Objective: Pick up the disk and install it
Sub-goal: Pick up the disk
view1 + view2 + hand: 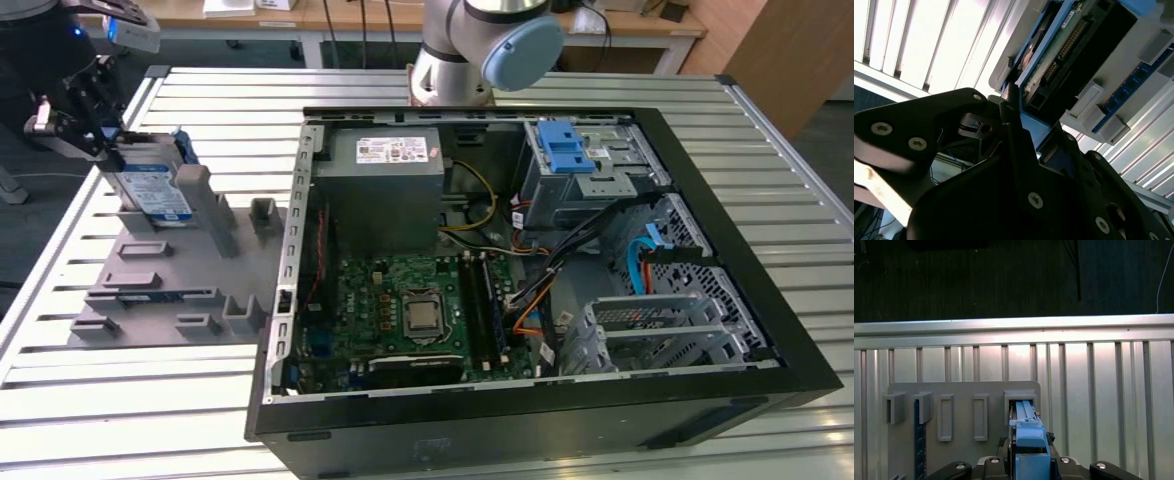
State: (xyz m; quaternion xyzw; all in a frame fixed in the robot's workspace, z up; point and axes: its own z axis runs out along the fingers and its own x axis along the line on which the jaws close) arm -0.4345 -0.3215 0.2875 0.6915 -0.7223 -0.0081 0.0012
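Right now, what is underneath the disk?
The disk stands on edge in the grey holder tray, which lies on the slatted table. The disk's bottom edge is hidden inside the holder.

Exterior view high, wrist views near disk (1029,439)

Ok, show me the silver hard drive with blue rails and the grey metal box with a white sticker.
Silver hard drive (151,195): exterior view, label face.
Grey metal box (384,205): exterior view, below sticker.
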